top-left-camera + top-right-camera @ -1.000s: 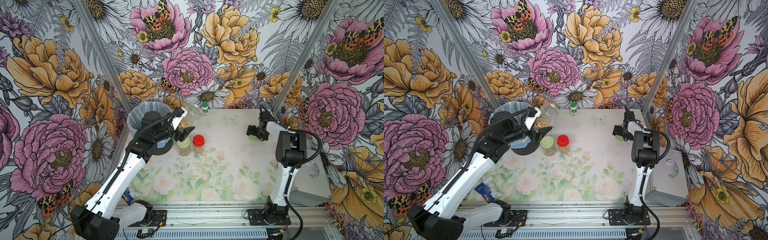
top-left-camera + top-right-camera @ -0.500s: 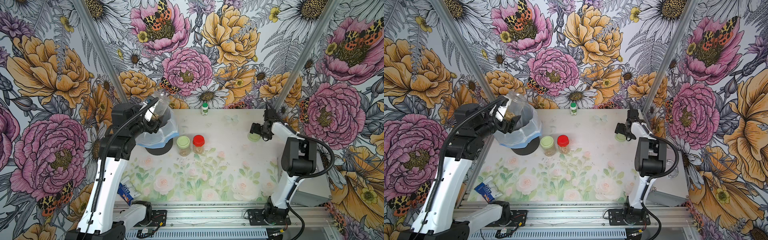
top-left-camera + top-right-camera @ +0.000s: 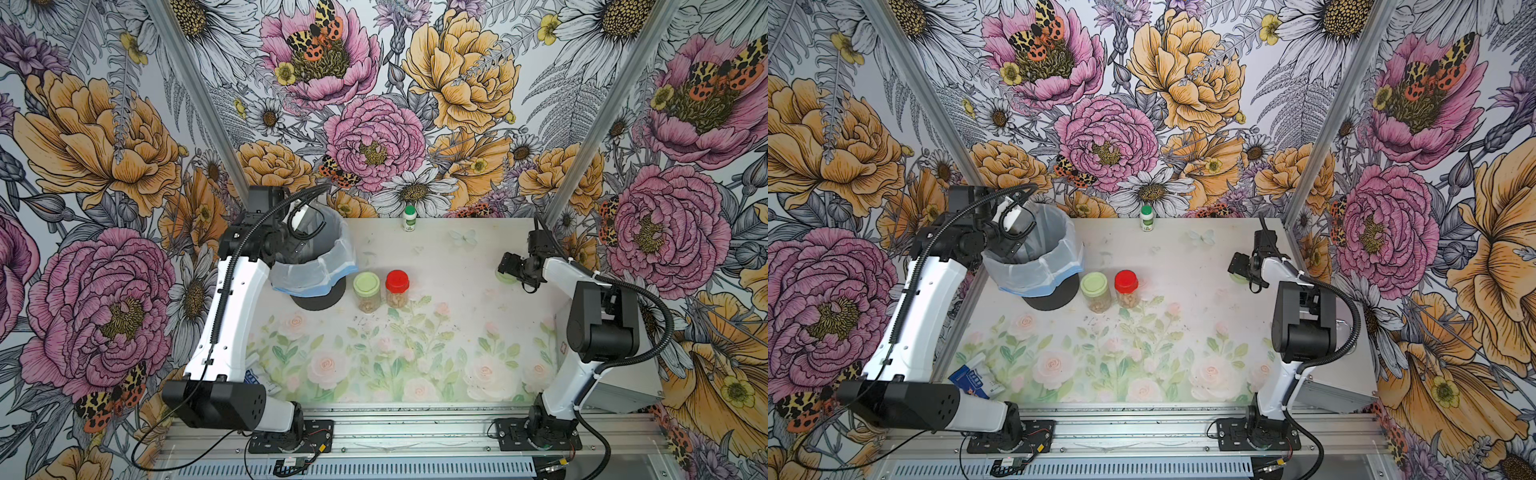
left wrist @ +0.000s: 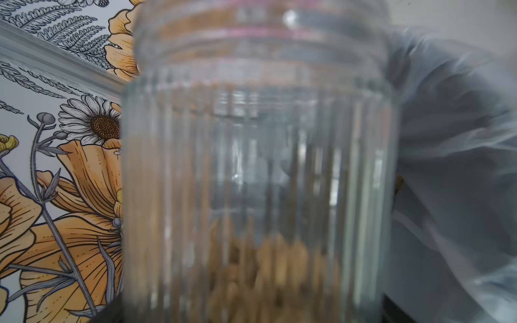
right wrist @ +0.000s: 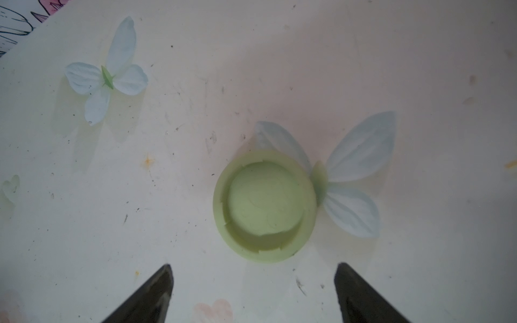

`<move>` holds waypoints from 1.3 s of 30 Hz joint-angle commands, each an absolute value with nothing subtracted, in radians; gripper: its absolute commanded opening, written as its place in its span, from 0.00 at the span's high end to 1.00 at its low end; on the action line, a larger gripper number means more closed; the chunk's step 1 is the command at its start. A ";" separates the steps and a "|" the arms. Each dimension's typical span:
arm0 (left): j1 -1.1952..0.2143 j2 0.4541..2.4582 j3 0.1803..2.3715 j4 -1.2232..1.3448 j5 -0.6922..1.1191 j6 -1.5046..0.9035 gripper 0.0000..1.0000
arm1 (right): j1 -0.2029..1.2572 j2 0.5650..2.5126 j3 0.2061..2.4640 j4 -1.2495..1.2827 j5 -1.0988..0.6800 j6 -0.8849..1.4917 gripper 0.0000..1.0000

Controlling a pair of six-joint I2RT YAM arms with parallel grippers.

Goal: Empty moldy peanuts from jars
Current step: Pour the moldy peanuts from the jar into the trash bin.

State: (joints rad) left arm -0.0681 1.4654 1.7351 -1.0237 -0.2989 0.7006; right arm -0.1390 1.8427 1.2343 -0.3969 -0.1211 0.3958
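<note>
**Table** (image 3: 436, 266): floral-print top, enclosed by flowered walls.

**Item 1, open jar** (image 4: 260, 167): ribbed clear glass with no lid. The left end effector (image 3: 297, 232) is clamped on it and holds it over the mouth of the bin (image 3: 332, 266). The bin is dark, has a pale plastic liner and stands at the far left of the table. The wrist view is blurred, and how far the jar is tipped cannot be told.

**Item 2, peanuts** (image 4: 274, 260): a tan heap inside the held jar, gathered at the base end, away from the threaded neck.

**Item 3, green-lidded jar** (image 3: 366, 291): upright and closed, just beside the bin's base. Peanuts show through the glass.

**Item 4, red-lidded jar** (image 3: 397, 287): upright and closed. It stands next to the green-lidded jar on the side away from the bin and also holds peanuts.

**Item 5, loose green lid** (image 5: 265, 207): lies inner side up on the table near the right edge, partly covering a printed butterfly (image 5: 355, 179).

**Right end effector** (image 5: 253, 282): its fingers stand wide apart with nothing between them. It hangs over the table with the lid just beyond the fingertips, not touching.

**Item 6, white bottle** (image 3: 409, 218): green cap, upright at the far edge of the table, well apart from the jars.

**Item 7, blue-and-white packet** (image 3: 976, 380): lies at the front left corner, beside the left arm.
</note>
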 commanded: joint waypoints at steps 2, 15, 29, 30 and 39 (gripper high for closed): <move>-0.103 1.518 1.831 -1.020 -0.518 0.804 0.79 | -0.143 1.798 1.200 -0.276 -0.117 0.431 0.10; -0.165 1.702 1.925 -1.040 -0.775 1.021 0.79 | -0.144 1.771 1.100 -0.124 -0.137 0.494 0.09; -0.192 1.788 1.861 -1.047 -0.805 1.029 0.78 | -0.143 1.772 1.093 -0.104 -0.148 0.502 0.10; -0.191 1.782 1.851 -1.046 -0.803 1.033 0.78 | -0.143 1.773 1.092 -0.103 -0.147 0.502 0.10; -0.179 1.751 1.880 -1.060 -0.798 1.009 0.79 | -0.144 1.776 1.092 -0.075 -0.160 0.512 0.10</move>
State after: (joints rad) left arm -0.1802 1.7931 1.8290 -1.0935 -0.7631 1.0283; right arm -0.1390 1.8000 1.0958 -0.1200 -0.1452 0.5011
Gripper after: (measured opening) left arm 0.834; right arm 0.900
